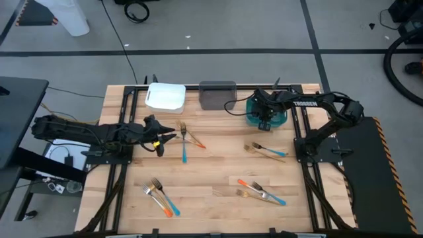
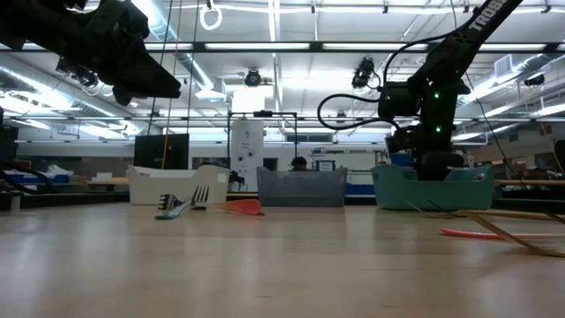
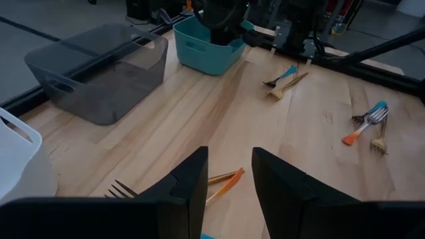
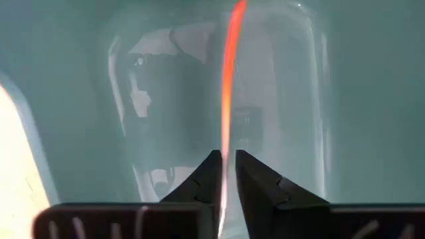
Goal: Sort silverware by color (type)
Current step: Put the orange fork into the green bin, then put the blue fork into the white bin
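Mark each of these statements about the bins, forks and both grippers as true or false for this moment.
1. The right gripper is over the teal bin. True.
2. An orange-handled fork runs between the right gripper's fingers. True.
3. The left gripper is inside the white bin. False: it hovers over the table beside two crossed forks, short of the bins.
4. The grey bin stands between the white and teal bins. True.
5. All forks are already in bins. False: several groups lie on the table, such as one near the front edge.
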